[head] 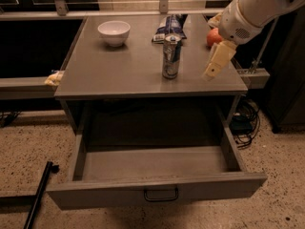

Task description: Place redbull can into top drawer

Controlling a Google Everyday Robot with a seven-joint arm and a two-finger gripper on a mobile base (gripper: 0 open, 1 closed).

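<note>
The redbull can (171, 56) stands upright near the middle of the grey tabletop (119, 68), silver and blue with a pull-tab top. The top drawer (155, 166) is pulled out wide below the table, its inside bare, with a small dark handle (161, 194) on its front panel. My gripper (215, 66) hangs from the white arm at the upper right, above the table's right side, to the right of the can and apart from it. It holds nothing.
A white bowl (114, 32) sits at the back left of the table. A blue-and-white snack bag (170, 26) lies behind the can. An orange-red fruit (214, 37) sits at the back right, partly behind my arm. Cables (245, 120) lie on the floor at right; a dark pole (38, 194) at lower left.
</note>
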